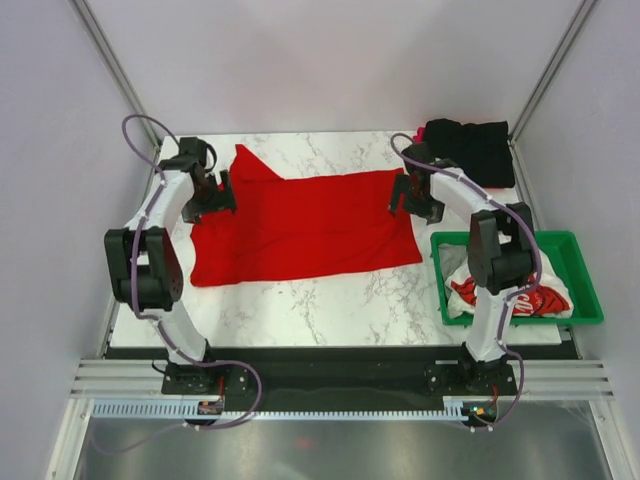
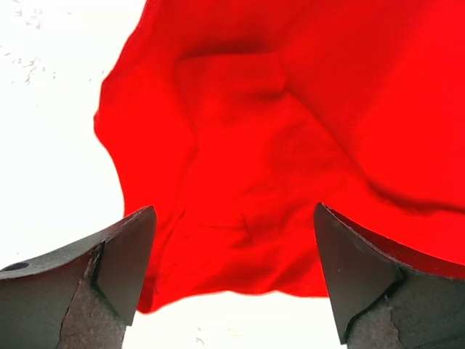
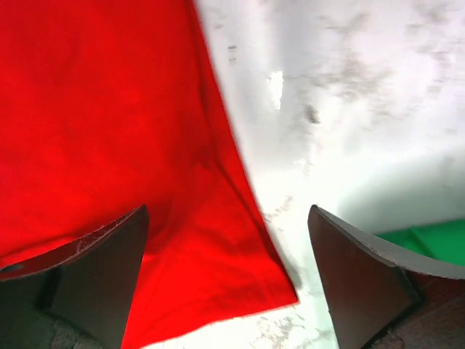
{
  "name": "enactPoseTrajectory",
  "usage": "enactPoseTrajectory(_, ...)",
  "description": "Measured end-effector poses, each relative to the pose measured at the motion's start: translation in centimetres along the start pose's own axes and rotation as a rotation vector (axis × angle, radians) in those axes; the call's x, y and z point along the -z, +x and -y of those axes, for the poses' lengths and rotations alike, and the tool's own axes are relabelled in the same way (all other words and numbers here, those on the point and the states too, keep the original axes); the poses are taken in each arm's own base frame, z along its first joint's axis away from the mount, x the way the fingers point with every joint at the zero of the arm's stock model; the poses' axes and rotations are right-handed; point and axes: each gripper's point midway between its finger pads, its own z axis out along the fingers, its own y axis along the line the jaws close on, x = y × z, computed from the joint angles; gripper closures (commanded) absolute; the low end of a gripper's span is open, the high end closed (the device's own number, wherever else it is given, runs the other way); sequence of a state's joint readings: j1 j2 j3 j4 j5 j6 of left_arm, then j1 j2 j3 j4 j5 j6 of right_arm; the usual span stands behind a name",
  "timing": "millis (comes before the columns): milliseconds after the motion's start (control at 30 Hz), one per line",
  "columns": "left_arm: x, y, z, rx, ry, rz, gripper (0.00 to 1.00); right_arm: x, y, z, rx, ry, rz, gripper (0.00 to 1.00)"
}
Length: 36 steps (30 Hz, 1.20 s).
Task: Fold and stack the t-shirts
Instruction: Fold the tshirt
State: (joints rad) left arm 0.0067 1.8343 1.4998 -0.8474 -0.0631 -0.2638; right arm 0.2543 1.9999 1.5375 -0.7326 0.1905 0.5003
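Note:
A plain red t-shirt (image 1: 305, 225) lies spread across the marble table. My left gripper (image 1: 212, 200) hovers over its left edge, open and empty; the left wrist view shows the red cloth (image 2: 276, 167) between the spread fingers. My right gripper (image 1: 412, 203) hovers over the shirt's right edge, open and empty; the right wrist view shows the shirt's corner (image 3: 182, 218) under it. A black t-shirt (image 1: 472, 148) lies folded at the back right. White tees with red print (image 1: 520, 297) lie in the green crate.
The green plastic crate (image 1: 585, 268) stands at the right edge of the table; a corner of it shows in the right wrist view (image 3: 425, 240). Bare marble (image 1: 330, 305) lies in front of the red shirt. Frame posts rise at both back corners.

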Motion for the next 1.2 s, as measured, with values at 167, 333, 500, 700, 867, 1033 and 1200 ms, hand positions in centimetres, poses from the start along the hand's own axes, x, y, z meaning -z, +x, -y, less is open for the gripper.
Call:
enactPoseTrajectory(167,7.0,-0.1,0.4,0.063,0.093,0.184,0.07,4.7,0.4,1.9,-0.061,-0.035,0.075,0.09)
enactPoseTrajectory(333,9.5,5.0,-2.2,0.238,0.169,0.295,0.12,7.7,4.9,2.3,-0.097,-0.140,0.106,0.17)
enactPoseTrajectory(500,3.3,13.4,-4.4,0.431,0.160,0.130,0.14,4.8,11.6,1.3,-0.083,-0.183,-0.042,0.21)
enactPoseTrajectory(700,2.1,15.2,-4.0,0.516,0.171,0.099,0.13,3.1,13.0,0.3,-0.125,-0.202,-0.090,0.23)
enactPoseTrajectory(867,2.5,13.8,-5.5,0.600,0.125,0.214,0.09,2.5,11.5,1.3,-0.187,-0.144,-0.022,0.28)
enactPoseTrajectory(1033,0.6,16.3,-6.8,0.705,0.064,0.217,0.14,1.9,10.8,1.8,-0.221,-0.109,0.025,0.37)
enactPoseTrajectory(1200,-0.7,15.7,-6.9,0.754,0.058,0.226,0.25,1.1,10.4,2.2,-0.228,-0.076,0.041,0.61)
